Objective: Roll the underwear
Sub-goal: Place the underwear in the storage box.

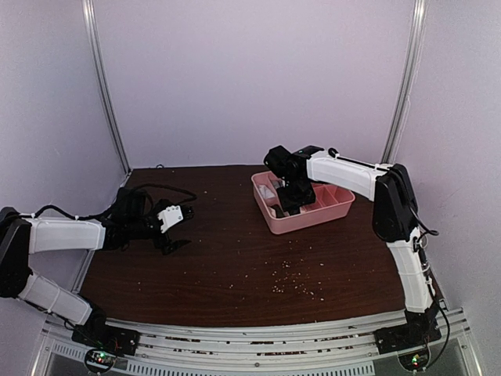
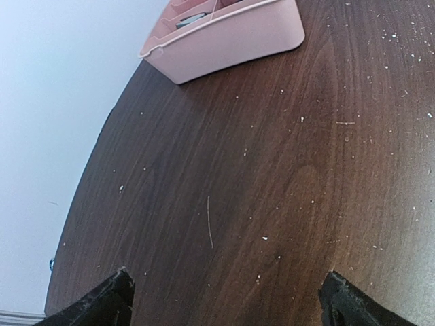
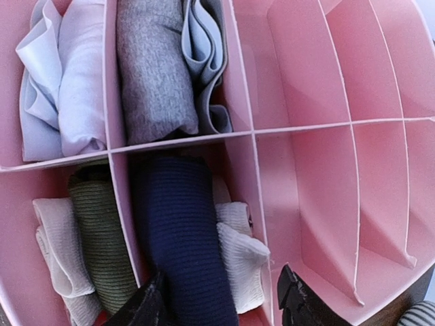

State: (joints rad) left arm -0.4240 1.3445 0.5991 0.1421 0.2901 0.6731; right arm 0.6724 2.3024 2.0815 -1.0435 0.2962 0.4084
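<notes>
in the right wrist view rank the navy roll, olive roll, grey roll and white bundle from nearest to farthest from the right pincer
From the right pincer:
1. navy roll: near row, its end lies between the open fingers.
2. olive roll: near row, next compartment toward the view's left.
3. grey roll: far row, just beyond the navy one.
4. white bundle: far row, top-left corner of the view.

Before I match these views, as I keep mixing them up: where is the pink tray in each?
Top: tray right of centre, right gripper over it.
Left wrist: tray at top edge, left of centre.
Right wrist: tray fills the frame.
Shared landmark: its dividers.
</notes>
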